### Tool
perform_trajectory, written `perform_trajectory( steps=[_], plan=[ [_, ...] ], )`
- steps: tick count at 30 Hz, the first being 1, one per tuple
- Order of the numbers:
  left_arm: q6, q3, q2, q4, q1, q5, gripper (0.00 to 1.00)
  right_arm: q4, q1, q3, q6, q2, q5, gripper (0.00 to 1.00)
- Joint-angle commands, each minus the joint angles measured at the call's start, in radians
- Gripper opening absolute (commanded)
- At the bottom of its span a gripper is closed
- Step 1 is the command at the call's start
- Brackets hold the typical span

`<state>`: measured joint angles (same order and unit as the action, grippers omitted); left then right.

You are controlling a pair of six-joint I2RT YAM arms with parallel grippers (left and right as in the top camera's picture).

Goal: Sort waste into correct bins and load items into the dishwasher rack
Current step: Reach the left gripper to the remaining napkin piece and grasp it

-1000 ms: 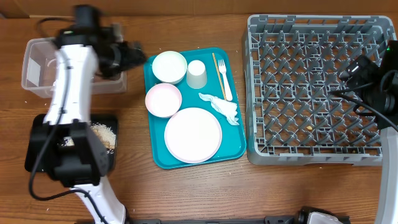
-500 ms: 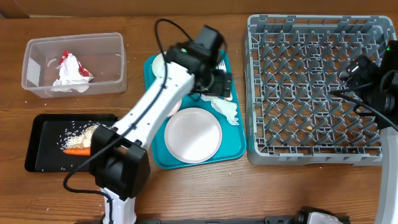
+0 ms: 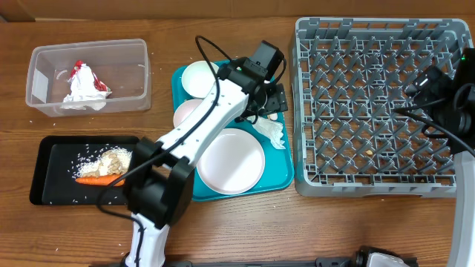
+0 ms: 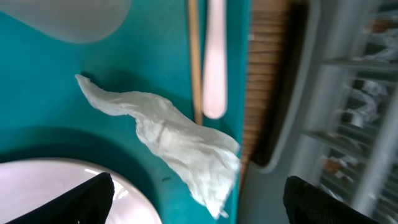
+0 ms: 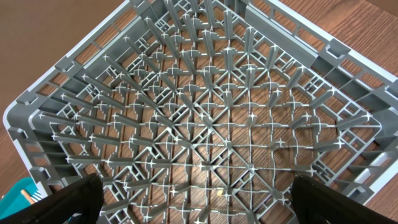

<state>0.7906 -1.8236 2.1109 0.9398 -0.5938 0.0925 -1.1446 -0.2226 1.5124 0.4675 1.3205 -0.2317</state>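
Overhead view: the left gripper (image 3: 272, 95) hangs over the right side of the flat teal tray (image 3: 283, 169), right above a crumpled white paper napkin (image 3: 272, 132) that lies on the tray. In the left wrist view, its two black fingers (image 4: 74, 202) are spread wide, one on each side of the napkin, and they hold nothing. Next to the napkin lie a pale slim fork (image 4: 214, 56) and a thin wooden stick (image 4: 194, 56), side by side. A round white plate (image 3: 230, 159) sits on the near part of the tray. Two small bowls, one white and one pale pink, sit on its far left part, and the arm hides part of the pink one. The large grey plastic rack (image 3: 378, 111) with upright pegs stands just to the right of the teal tray. The right gripper (image 5: 199, 208) hangs above the rack, and its fingers are spread wide too, with nothing in them. Far to the left, the clear plastic tub (image 3: 37, 89) has another crumpled white napkin (image 3: 83, 95) and a red snack wrapper (image 3: 78, 70) inside it. In front of the tub, the shallow black tray (image 3: 44, 185) holds an orange carrot (image 3: 96, 179) and a heap of beige-white crumbs (image 3: 115, 158).
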Motion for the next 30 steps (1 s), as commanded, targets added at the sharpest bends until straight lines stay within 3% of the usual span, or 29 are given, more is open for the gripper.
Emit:
perform_trajectory(
  steps=[1,20,30],
  plan=[
    [0.067,0.012,0.077,-0.012,0.005,-0.016,0.89,0.006,-0.002,0.005,0.001,0.006,0.002,1.0],
    [0.077,0.011,0.18,-0.027,0.011,-0.023,0.83,0.006,-0.002,0.005,0.001,0.013,0.002,1.0],
    [0.043,-0.004,0.178,0.004,0.011,-0.05,0.56,0.006,-0.002,0.005,0.001,0.014,0.002,1.0]
  ],
)
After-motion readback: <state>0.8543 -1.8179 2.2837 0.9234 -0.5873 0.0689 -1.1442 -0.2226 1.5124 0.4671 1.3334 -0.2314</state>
